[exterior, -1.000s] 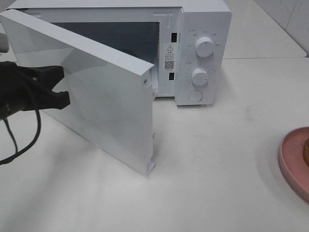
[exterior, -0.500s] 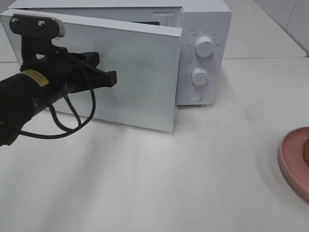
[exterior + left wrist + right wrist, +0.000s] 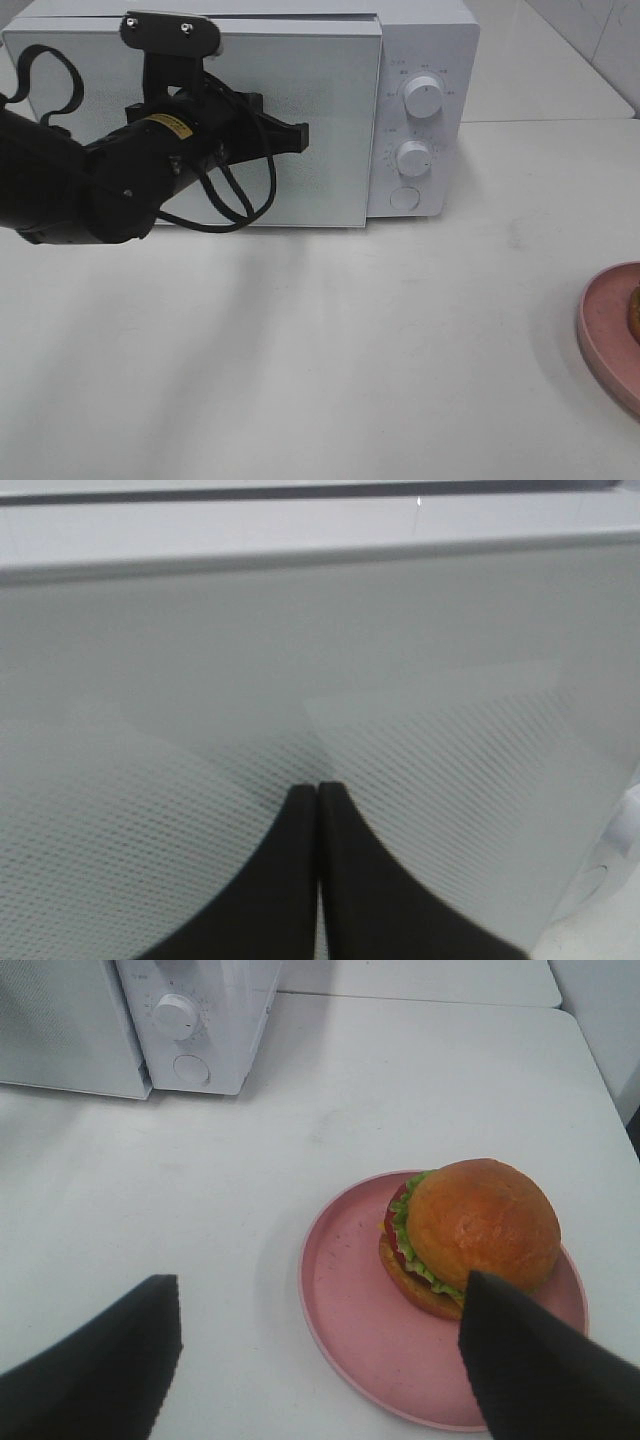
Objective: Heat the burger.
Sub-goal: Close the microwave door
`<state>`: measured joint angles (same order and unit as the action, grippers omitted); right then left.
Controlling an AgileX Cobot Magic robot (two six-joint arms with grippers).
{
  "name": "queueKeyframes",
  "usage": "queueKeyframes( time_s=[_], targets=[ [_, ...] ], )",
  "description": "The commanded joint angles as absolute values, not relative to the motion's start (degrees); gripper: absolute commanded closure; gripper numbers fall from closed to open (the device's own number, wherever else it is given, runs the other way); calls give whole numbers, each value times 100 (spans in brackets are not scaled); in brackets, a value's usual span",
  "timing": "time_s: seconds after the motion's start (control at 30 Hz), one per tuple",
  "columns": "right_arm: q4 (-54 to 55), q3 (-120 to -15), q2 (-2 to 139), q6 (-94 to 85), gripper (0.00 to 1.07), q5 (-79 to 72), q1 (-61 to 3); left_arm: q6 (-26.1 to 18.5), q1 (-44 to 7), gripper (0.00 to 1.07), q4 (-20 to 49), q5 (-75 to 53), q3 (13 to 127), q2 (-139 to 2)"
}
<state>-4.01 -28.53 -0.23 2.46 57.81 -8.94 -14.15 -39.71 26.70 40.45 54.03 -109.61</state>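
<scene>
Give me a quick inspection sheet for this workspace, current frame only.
Surface: white table, bare in the middle.
Job's things: burger sits on the pink plate at the table's right edge; microwave at the back, door looks shut or nearly so.
Clutter: nothing seen.
End effectors: left end effector shut, tips against the door; right end effector open, above the table near the plate, holding nothing.
Cables: black cable loops under the left arm.
Surroundings: second white surface behind, tiled wall at far right.
</scene>
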Motion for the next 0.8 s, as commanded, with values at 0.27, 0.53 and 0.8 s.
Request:
queueKeyframes(
  time_s=[0.27,0.53,0.8],
  targets=[
    [-407,-2848,-178,218,32,5707,-877,-1811,-3879,107,3375,3896,6291,-11310],
    [-407,-2848,-178,218,32,5707,-877,-1811,-3936,107,3312,2956,6148,-11018],
    [-407,-2848,-178,218,32,5707,-877,-1811,-4171,107,3375,2257,5483,-10434]
  ],
)
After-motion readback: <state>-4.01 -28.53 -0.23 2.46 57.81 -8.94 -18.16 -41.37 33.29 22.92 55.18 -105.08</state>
